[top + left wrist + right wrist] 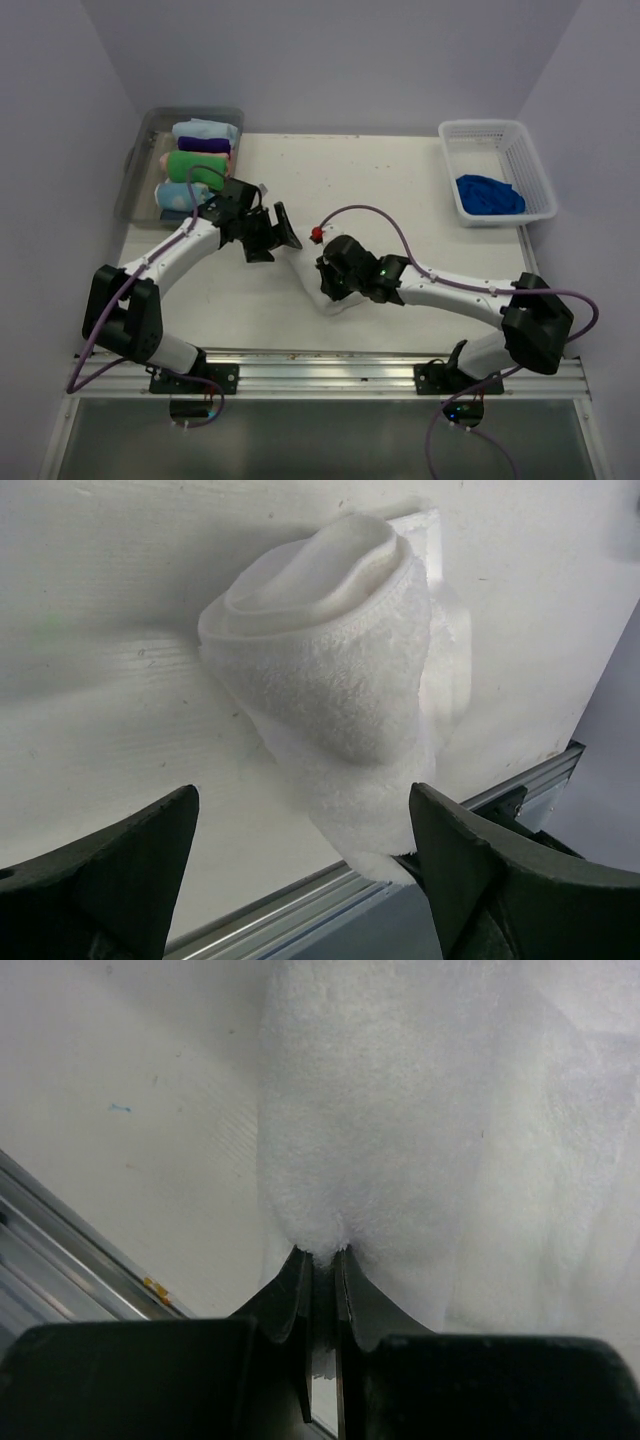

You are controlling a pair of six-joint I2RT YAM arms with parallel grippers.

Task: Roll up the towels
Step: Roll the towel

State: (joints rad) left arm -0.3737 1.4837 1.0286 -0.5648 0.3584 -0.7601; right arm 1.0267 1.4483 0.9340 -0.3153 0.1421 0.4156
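Note:
A white towel [330, 670], rolled into a loose bundle, lies on the white table near its front edge. In the top view it is faint against the table [338, 302], just in front of my right gripper [335, 280]. My right gripper [320, 1256] is shut, pinching an edge of the white towel [400, 1110]. My left gripper [272, 236] is open and empty, a short way left of and behind the towel. In the left wrist view its fingers [130, 880] stand wide apart with the roll beyond them.
A clear bin [135, 170] at the back left holds several rolled towels, among them a green one [196, 163]. A white basket [520, 150] at the back right holds a crumpled blue towel [489, 194]. A metal rail [320, 365] runs along the front edge.

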